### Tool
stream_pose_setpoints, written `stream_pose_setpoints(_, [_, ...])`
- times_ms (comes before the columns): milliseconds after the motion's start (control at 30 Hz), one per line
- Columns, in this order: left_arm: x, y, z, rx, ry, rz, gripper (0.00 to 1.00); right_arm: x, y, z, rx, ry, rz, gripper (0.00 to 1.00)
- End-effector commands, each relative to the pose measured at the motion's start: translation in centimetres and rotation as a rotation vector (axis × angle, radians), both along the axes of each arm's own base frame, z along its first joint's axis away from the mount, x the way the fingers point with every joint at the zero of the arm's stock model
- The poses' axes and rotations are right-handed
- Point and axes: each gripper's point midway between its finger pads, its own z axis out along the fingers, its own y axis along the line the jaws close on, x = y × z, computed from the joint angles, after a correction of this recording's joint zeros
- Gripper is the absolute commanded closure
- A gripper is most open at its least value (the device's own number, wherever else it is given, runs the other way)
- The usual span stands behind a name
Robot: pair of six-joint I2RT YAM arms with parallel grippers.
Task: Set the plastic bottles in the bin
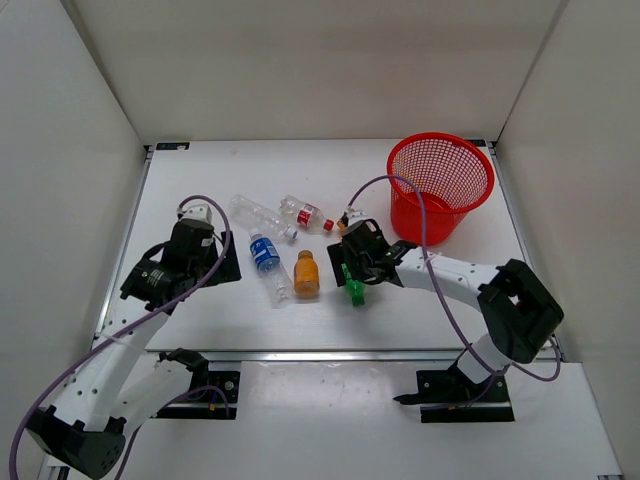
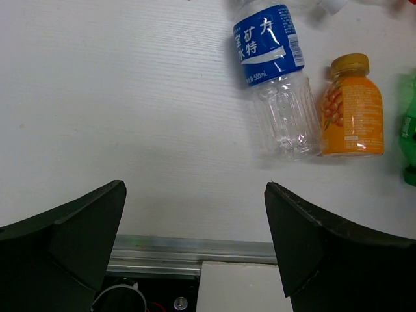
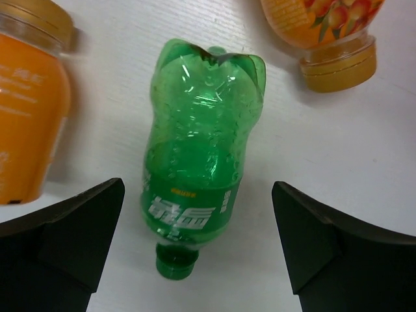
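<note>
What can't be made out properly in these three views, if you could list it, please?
- Top view: the right gripper covers most of the green bottle; only its cap end shows.
- Top view: the far orange bottle is largely hidden behind that gripper's wrist.
- Left wrist view: the blue-labelled bottle loses its cap to the top edge.
- Right wrist view: the left edge cuts off the near orange bottle; the top edge, the far one.

White tabletop (image 1: 200,190) w/ faint wood grain. Plain white walls (image 1: 320,70) on 3 sides. Alu rail (image 1: 330,354) runs along its near edge.
</note>
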Motion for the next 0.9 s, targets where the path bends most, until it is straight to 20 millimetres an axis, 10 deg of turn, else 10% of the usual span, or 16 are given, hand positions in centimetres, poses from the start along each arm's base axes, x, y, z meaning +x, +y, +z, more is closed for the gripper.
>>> stream_pose_setpoints(0, [-0.2,-1.1,-0.1,-0.059,-0.004,-0.023,0.01,1.0,0.9,-1.3,0.036,-0.020,-0.019,0.08])
stream_pose_setpoints(233, [0.2,-2.1,-0.4,-0.094,0.000,-0.028,0.01,1.3,-0.2,-1.5,0.009,-0.019,-0.065,0.57])
stream_pose_setpoints(433, [0.9,-2.5,-1.1,-0.106,0.005,-0.011,0.01,3.6,1.3,13.6,0.076,-0.285,0.032,0.85])
stream_pose_setpoints(633, [2.3,-3.1,-2.6,-0.127,0.019,0.032,0.01,8.4,-4.7,27.0,0.118,-0.577,-0.068,0.82])
stream_pose_setpoints(867, [4.9,-5.8,-4.4,-0.170,0.036,0.031,0.02,15.3,-15.1,26.7,-0.045,-0.620,-0.284,0.74])
